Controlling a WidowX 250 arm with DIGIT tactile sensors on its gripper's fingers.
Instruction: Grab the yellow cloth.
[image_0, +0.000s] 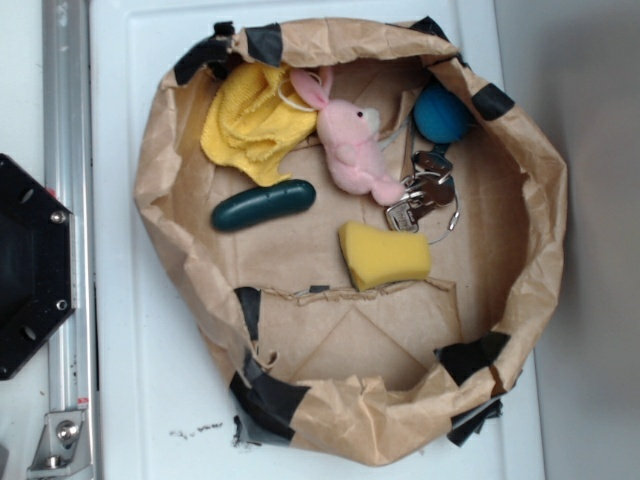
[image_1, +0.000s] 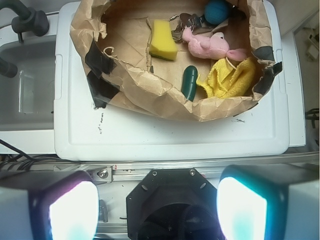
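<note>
Because the yellow cloth (image_0: 250, 122) is soft, light terry bunched into folds, it should give easily under the fingers, so a raised fold near its middle looks like the best place to pinch. It lies at the far right inside the paper bag (image_0: 545, 215), touching the pink bunny (image_0: 350, 145), just beyond the green pickle (image_0: 263, 204). The gripper (image_1: 157, 210) hangs well clear of the bag, fingers wide apart, holding nothing.

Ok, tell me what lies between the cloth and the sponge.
The dark green pickle lies between the cloth and the sponge, just below the cloth; the exterior view shows it.
</note>
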